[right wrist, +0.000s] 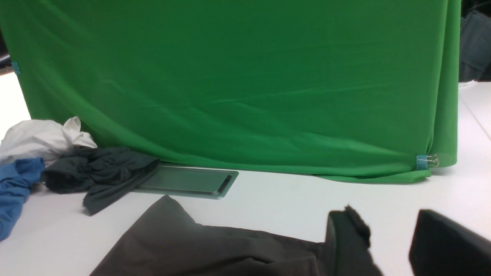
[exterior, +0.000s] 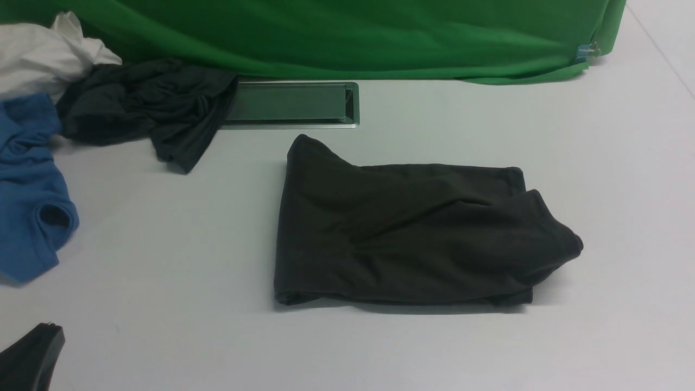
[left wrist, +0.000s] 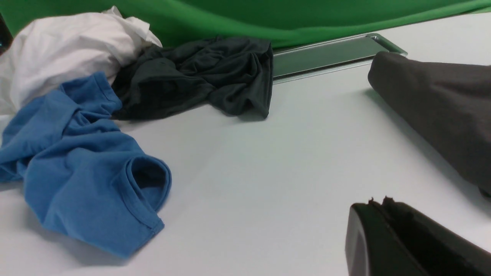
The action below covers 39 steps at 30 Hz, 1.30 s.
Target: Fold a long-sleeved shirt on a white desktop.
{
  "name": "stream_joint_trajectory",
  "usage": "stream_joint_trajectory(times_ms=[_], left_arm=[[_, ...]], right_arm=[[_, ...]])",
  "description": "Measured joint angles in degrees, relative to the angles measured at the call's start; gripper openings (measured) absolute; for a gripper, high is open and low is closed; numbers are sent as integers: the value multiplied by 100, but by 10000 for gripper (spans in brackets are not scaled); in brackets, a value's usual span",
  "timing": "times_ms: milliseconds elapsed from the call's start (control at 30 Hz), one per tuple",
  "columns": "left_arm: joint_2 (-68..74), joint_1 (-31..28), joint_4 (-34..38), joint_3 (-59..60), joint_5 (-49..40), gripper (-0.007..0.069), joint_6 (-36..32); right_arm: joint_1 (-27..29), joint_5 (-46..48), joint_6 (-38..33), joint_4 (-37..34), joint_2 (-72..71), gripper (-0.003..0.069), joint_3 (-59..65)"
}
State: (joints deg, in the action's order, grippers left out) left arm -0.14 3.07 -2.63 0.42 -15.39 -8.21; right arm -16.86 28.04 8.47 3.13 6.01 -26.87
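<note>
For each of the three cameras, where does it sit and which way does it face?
Front: between the arms, looking forward over the folded dark shirt; left tool at the corner.
Left wrist: low over the table, facing the blue shirt; closed left tool shows.
Right wrist: high, facing the green cloth; open right tool shows.
Shared: all three show the cable tray.

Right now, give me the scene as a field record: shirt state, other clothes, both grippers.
shirt: dark olive-brown knit long-sleeved shirt, folded into a compact rectangle, mid-table
surface: smooth white desktop with grey metal cable tray
other clothes: charcoal-grey garment, blue shirt, white garment, piled far left
backdrop: green cloth
left gripper: shut, empty, off the shirt
right gripper: open, empty, high above the table
</note>
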Motion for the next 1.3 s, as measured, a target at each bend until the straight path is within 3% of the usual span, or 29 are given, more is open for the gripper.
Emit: stream_joint_trajectory(times_ms=[1300], left_arm=[[0, 0, 17, 0, 87, 18, -23]], right_arm=[[0, 0, 1, 0, 0, 239, 0]])
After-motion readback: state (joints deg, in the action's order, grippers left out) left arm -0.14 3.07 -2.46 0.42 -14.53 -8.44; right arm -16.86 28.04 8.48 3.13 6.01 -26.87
